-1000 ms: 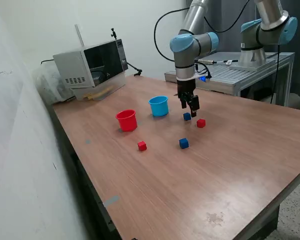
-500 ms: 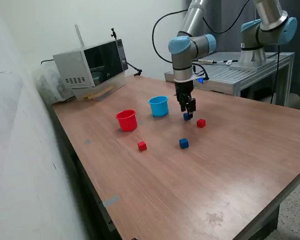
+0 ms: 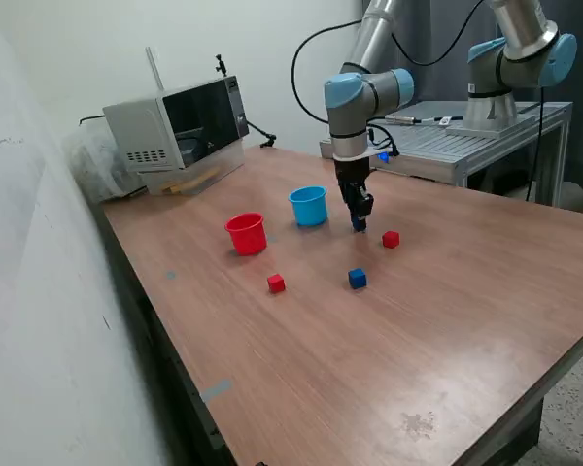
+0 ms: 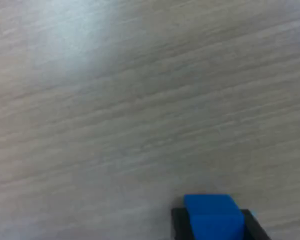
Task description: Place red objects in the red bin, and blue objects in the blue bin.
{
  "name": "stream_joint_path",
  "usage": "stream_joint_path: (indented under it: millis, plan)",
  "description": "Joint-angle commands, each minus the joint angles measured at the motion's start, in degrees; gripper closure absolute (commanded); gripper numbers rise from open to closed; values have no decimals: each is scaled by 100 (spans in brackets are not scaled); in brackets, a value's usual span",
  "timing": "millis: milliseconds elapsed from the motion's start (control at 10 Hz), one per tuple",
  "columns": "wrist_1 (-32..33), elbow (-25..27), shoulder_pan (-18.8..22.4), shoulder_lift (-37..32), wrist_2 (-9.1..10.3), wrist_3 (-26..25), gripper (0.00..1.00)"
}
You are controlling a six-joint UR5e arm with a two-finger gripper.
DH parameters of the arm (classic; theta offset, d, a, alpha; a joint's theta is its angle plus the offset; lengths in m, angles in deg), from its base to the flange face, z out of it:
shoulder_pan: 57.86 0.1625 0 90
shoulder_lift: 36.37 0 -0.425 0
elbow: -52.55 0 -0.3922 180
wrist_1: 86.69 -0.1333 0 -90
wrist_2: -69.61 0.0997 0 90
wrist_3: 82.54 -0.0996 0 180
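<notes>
Gripper: pointing straight down at the table, fingertips at or just above the surface; closed on a blue cube with a dark finger pressed to each of two opposite faces.
Held blue cube: between the fingertips; a cube, so no long axis; top face level, free faces not covered by the fingers.
Wrist view only: the clamped cube and both finger pads close up, against blurred wood grain; no cups or other cubes in it.
Exterior view only: the whole layout; there the held cube is nearly hidden by the fingers.
Second blue cube: on the table, near the gripper, toward the camera.
Red cube: just beside the gripper, toward the exterior view's right.
Other red cube: farther off, toward the exterior view's left and the camera.
Blue bin: upright, near the gripper, toward the exterior view's left.
Red bin: upright, beyond the blue bin from the gripper.
</notes>
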Motion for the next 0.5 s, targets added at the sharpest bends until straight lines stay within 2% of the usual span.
stream_joint_path:
  millis: [0, 200, 400]
  plan:
    - [-51, 2, 272, -438, 11, 248, 100]
    - [-479, 2, 641, -1377, 11, 256, 100]
    - [-578, -7, 634, -1557, 2, 256, 100]
